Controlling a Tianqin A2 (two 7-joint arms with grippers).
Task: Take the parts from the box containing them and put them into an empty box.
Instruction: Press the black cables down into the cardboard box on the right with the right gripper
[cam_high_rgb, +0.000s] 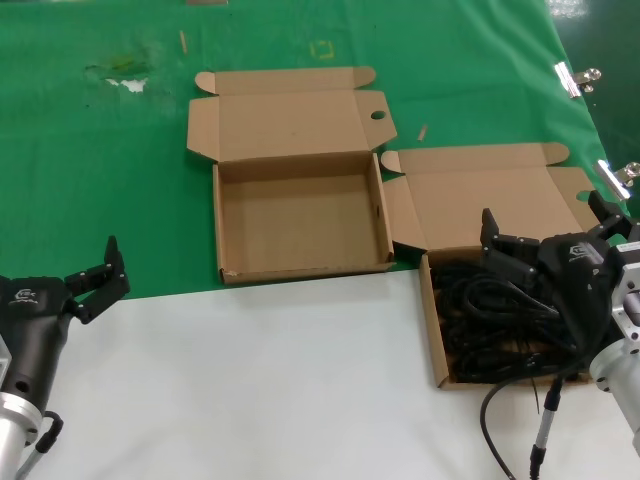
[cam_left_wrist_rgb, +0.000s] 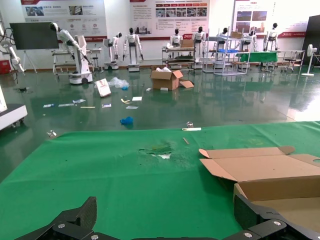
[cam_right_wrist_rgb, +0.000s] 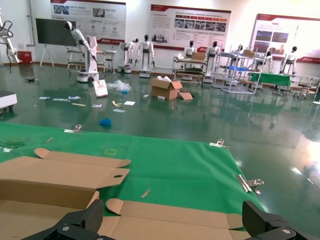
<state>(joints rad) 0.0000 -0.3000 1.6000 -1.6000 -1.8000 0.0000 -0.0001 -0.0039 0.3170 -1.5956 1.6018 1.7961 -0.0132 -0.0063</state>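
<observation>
From the empty box (cam_high_rgb: 300, 215) at the table's middle, the box containing them (cam_high_rgb: 436, 340) lies at four o'clock, its lid touching, with the parts (cam_high_rgb: 480, 330) inside, while the left gripper (cam_high_rgb: 100, 282) sits at eight o'clock.

Glossy green floor (cam_left_wrist_rgb: 165, 107), littered; wall posters (cam_right_wrist_rgb: 192, 30); white humanoid robots.

robot lab hall: humanoid robots (cam_left_wrist_rgb: 132, 45), wall posters (cam_right_wrist_rgb: 194, 26)

Bright, even overhead light. Soft short shadows lie inside both boxes. The hall floor (cam_left_wrist_rgb: 165, 107) beyond the claws shows glossy reflections. Focus is sharp throughout, without blur.
</observation>
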